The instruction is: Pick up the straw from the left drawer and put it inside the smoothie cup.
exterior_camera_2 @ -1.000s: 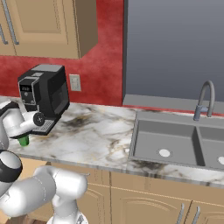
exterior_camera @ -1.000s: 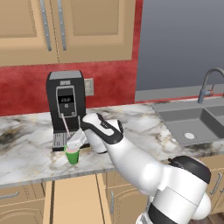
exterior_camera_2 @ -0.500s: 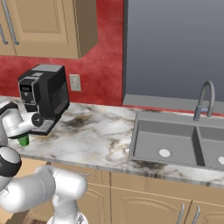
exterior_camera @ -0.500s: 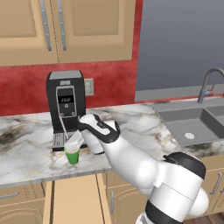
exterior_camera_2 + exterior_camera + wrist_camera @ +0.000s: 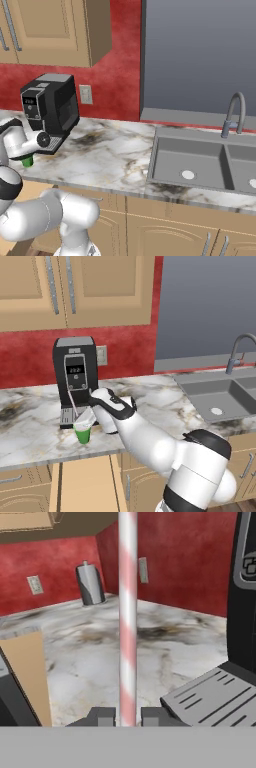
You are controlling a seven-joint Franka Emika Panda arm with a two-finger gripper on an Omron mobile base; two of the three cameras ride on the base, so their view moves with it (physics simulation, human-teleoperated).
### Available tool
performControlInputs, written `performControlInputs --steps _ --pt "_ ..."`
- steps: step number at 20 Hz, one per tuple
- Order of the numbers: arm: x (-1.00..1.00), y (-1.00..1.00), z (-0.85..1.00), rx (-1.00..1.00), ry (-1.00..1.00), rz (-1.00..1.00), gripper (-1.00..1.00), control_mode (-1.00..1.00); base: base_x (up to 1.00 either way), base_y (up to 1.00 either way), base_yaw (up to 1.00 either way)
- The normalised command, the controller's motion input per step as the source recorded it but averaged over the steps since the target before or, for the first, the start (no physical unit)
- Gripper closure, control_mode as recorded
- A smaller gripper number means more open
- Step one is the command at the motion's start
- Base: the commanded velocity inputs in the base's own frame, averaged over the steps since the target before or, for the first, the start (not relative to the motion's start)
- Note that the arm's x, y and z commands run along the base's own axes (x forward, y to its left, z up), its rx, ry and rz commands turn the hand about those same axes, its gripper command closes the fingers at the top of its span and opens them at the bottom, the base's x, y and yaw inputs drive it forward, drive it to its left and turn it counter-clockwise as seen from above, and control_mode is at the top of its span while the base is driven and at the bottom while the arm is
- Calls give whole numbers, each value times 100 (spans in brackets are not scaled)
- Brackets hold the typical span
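The straw point(image 5: 128, 612), pink and white striped, stands upright between my fingertips in the hand view, and my gripper point(image 5: 128, 716) is slightly open around its lower part. In the left base view the gripper point(image 5: 86, 417) hangs just above the smoothie cup point(image 5: 82, 434). This green cup stands on the counter in front of the coffee machine, and the straw point(image 5: 73, 401) rises up and to the left from the gripper. Whether its lower end is inside the cup I cannot tell. The cup point(image 5: 27, 161) peeks out beside my arm. The left drawer point(image 5: 82, 486) stands pulled out below the counter.
The black coffee machine point(image 5: 75, 373) stands right behind the cup, with its drip tray point(image 5: 210, 697) close to the gripper. A grey canister point(image 5: 90, 584) sits by the far red wall. The sink point(image 5: 200, 162) and faucet point(image 5: 234, 112) lie off to the right.
My hand has shifted slightly left toward the coffee machine with the straw still in it. The cup has not moved.
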Motion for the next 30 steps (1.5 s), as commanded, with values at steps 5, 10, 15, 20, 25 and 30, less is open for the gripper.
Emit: performControlInputs --steps 5,10,15,20,25,30 --pt "20 0 0 0 -2 0 100 -100 0 0 0" --pt "16 0 0 0 0 0 100 -100 0 0 0" --pt "12 0 -2 0 0 0 -100 -100 0 0 0" --pt "3 0 0 0 0 0 -100 -100 0 0 0" --pt "0 0 2 0 0 0 -100 -100 0 0 0" --pt "-17 0 35 0 -8 -1 -100 -100 0 0 0"
